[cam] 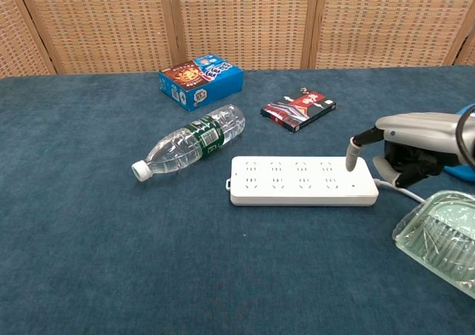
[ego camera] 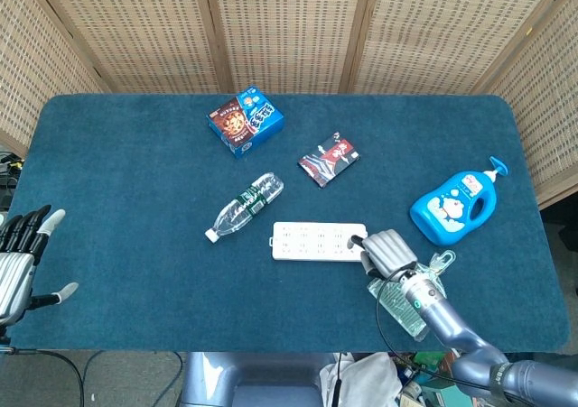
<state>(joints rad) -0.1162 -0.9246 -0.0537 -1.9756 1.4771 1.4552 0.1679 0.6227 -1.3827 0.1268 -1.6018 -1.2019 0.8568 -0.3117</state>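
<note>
Lying flat, one power strip (cam: 300,180), two bottles (cam: 189,142), two boxes

The right hand (ego camera: 386,250) hangs over the right end of the white power strip (ego camera: 318,241), its fingers curled down toward that end. Just behind the hand, under its wrist, lies a clear plastic tray (ego camera: 404,300). The blue cartoon-printed pump bottle (ego camera: 453,208) lies near it on the outer side. A clear water bottle (ego camera: 243,207) lies beyond the strip's other end. The left hand (ego camera: 20,256) rests well apart at the table edge (ego camera: 108,339), fingers spread, holding nothing.
</note>
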